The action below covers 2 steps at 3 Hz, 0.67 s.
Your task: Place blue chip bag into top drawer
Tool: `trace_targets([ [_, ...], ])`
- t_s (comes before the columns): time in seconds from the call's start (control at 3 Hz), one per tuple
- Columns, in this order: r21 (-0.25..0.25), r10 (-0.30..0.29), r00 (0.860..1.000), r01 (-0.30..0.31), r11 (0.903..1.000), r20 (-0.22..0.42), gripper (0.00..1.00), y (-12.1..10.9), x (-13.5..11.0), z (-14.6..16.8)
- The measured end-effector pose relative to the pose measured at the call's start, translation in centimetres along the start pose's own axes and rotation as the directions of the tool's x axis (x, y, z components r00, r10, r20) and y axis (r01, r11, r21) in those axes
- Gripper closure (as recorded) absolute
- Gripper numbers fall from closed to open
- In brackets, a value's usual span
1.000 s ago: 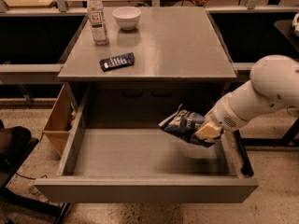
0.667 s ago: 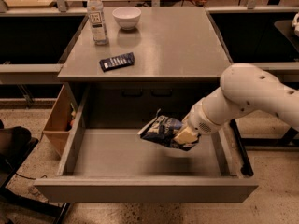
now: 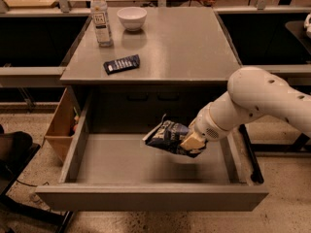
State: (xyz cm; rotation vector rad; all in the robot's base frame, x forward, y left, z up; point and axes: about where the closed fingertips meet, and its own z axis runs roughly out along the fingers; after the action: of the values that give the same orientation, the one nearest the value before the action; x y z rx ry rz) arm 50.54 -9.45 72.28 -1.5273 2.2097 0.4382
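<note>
Grey metal walls frame the top drawer (image 3: 150, 198), which stands pulled out below the counter (image 3: 184, 47). Its left wall is well apart from anything the arm carries, and the floor from there to the middle is bare. Over that floor hangs the blue chip bag (image 3: 167, 136). It has travelled leftward from beside the right wall and sunk a shade lower, and its shadow falls on the floor just beneath. It does not look to be touching down yet. The carry seems all but finished, with the release already starting. The gripper (image 3: 190, 142) sits inside the drawer's outline at the bag's right end, fingers opening to release the foil. Further right, the forearm crosses close above the drawer's right wall. That edge is the one to mind on withdrawal, and straight up looks like the freer way out.
</note>
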Motion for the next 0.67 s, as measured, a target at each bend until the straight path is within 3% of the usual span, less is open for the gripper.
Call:
trace_targets([
  [0.33, 0.0, 0.0, 1.0, 0.0, 1.0, 0.0, 0.37, 0.0, 0.0, 0.0],
  [0.67, 0.0, 0.0, 1.0, 0.0, 1.0, 0.0, 0.06, 0.0, 0.0, 0.0],
])
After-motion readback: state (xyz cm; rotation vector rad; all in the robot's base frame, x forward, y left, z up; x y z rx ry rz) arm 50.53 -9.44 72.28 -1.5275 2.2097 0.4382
